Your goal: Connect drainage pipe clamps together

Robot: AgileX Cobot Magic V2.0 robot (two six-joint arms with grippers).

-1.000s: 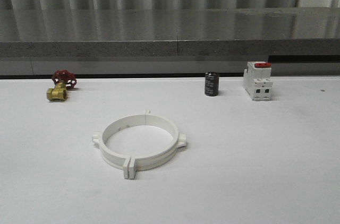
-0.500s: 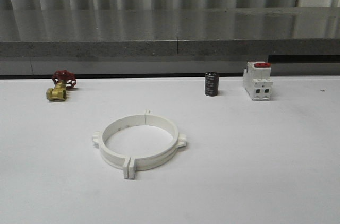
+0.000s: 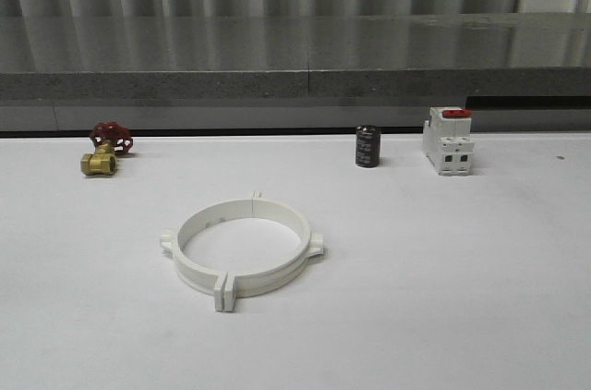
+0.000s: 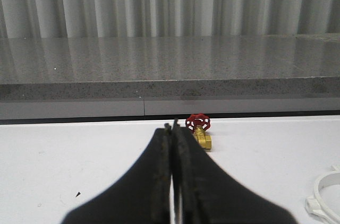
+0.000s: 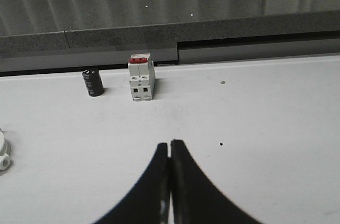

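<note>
The two white drainage pipe clamps lie on the white table, left of centre in the front view, set end to end as one ring with their flange tabs meeting at front and back. An edge of the ring shows in the left wrist view as the drainage pipe clamps and in the right wrist view as a clamp tab. My left gripper is shut and empty, hovering over the table well clear of the ring. My right gripper is shut and empty too, over bare table.
A brass valve with a red handwheel sits at the back left. A black cylinder and a white breaker with a red switch stand at the back right. A grey ledge runs behind the table.
</note>
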